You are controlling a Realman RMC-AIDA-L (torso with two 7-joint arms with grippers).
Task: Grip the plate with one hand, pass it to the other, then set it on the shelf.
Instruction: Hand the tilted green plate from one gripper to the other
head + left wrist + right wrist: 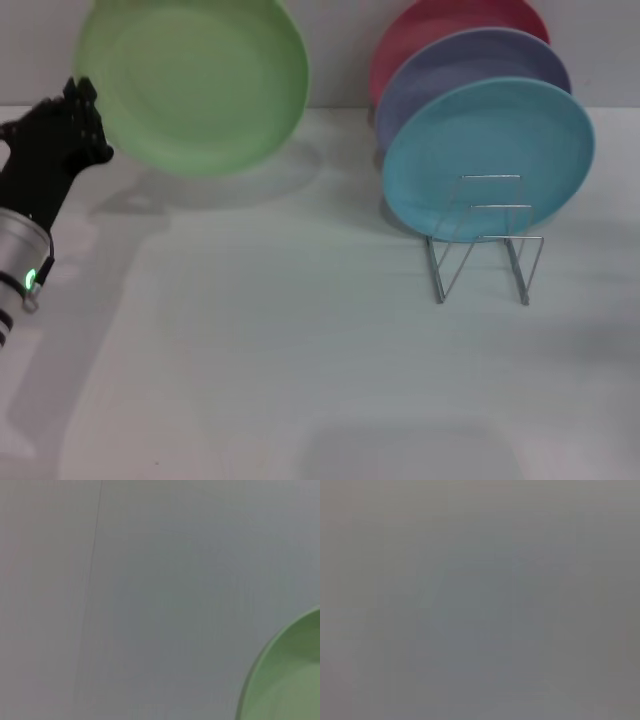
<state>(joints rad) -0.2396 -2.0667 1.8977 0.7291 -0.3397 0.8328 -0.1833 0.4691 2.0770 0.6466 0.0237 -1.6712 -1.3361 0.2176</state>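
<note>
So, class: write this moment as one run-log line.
left gripper: holds green plate aloft by its edge | right gripper: out of view | wire rack: blue plate frontmost | handover: not yet

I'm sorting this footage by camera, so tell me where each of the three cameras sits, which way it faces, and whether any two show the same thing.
Head view: from the robot's head, looking forward and down at the white table; shows the left gripper holding the round light-green matte plate lifted, and the thin silver wire dish rack with sky-blue, lavender and red plates.
Left wrist view: on the left arm, facing a plain grey surface; no fingers visible.
Right wrist view: only blank grey; no body parts.
Shared: head and left wrist views both show the green plate.
</note>
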